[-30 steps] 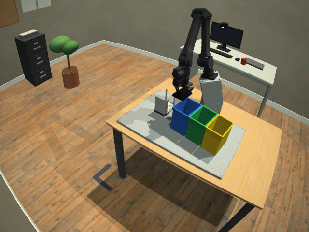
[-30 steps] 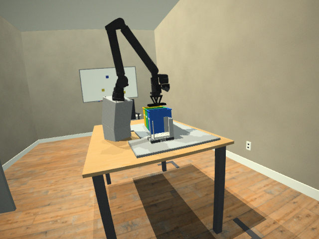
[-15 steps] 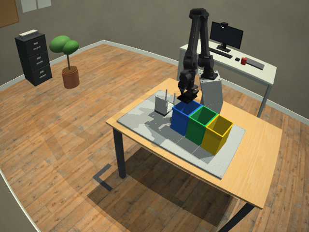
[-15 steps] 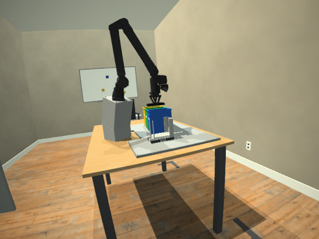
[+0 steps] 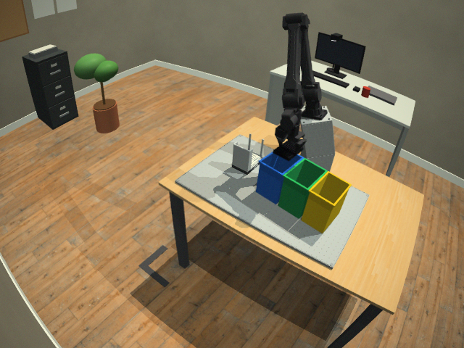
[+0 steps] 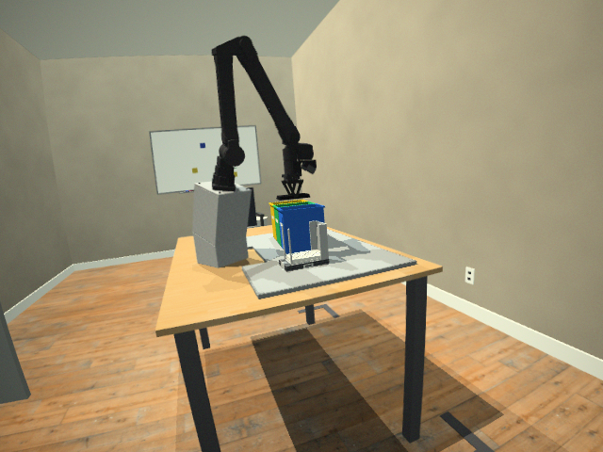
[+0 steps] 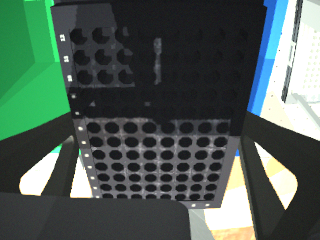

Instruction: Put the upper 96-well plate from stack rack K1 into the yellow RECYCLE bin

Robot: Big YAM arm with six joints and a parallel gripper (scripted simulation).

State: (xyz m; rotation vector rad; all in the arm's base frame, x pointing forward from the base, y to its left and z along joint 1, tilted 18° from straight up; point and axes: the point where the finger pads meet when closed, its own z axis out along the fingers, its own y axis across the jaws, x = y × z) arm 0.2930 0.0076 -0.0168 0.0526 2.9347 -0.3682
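Table carries a grey mat; on the mat stand three bins in a row, all upright — blue bin, green bin, yellow bin, each touching its neighbour; the yellow one is at the far end of the row from the rack. Arm rises from a grey pedestal and folds down over the blue bin's rear edge; rack stands on the mat just beside the blue bin, with a white plate low inside it. Gripper is clamped on the black plate, fingers set wide across it; the plate hangs level above the blue bin's rim — the wrist view shows blue at one side of it and green at the other; it is inside no bin.
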